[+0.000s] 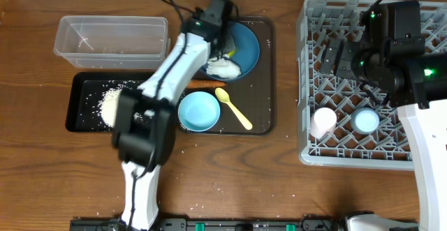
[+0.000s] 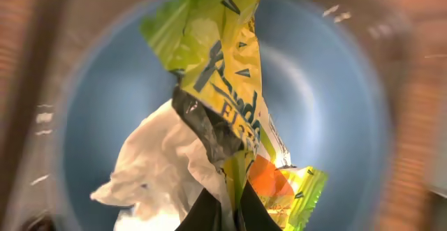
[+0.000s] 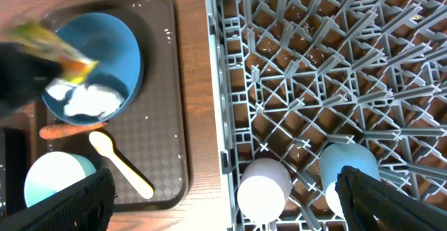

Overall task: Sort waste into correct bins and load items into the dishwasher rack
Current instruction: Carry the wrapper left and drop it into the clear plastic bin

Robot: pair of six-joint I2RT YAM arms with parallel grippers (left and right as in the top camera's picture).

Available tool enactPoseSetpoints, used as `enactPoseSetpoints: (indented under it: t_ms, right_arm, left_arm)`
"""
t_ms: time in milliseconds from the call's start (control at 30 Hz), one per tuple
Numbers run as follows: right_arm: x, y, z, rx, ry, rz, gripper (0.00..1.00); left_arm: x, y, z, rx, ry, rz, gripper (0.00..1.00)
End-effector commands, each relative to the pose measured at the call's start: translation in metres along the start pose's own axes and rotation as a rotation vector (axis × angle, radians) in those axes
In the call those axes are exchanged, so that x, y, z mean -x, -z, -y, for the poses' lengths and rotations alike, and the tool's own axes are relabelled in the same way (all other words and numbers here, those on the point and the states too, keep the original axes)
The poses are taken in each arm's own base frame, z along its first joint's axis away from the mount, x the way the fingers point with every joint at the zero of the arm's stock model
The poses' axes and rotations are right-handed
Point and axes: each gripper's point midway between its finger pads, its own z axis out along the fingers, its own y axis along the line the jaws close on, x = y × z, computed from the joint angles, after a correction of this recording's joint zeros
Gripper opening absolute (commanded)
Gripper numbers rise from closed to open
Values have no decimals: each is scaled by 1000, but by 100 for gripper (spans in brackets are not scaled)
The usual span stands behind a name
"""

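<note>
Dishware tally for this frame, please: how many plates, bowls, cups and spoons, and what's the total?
Plates: 1, the dark blue plate
Bowls: 1, the light blue bowl
Cups: 2, the pink-white cup and the light blue cup, both in the dishwasher rack
Spoons: 1, the pale yellow spoon
Total: 5

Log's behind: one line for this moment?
left claw: shut on wrapper above plate | tissue: on plate | right claw: open over rack | cups: in rack

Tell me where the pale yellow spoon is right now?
In the overhead view, the spoon lies on the brown tray, just right of the light blue bowl and below the blue plate.
</note>
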Motion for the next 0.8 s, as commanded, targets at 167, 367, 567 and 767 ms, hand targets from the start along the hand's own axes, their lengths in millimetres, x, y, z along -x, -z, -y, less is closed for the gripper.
enactPoseSetpoints:
  t_ms: [167,367,567,767]
  right_arm:
    - [-1,-4,5,-20,15,-7,99]
    - [-1,-4,5,-20,16,-7,99]
    - [-1,-4,5,-20,16,-7,99]
    - [-2,-4,4,-18,17,-8,99]
  left_arm:
    - [51,82,-31,-19,55,119,6]
    - [79,88,-91,47,169,148,6]
    - [106,95,-168,171,316,215,6]
    - [108,77,-216,242,385,196,7]
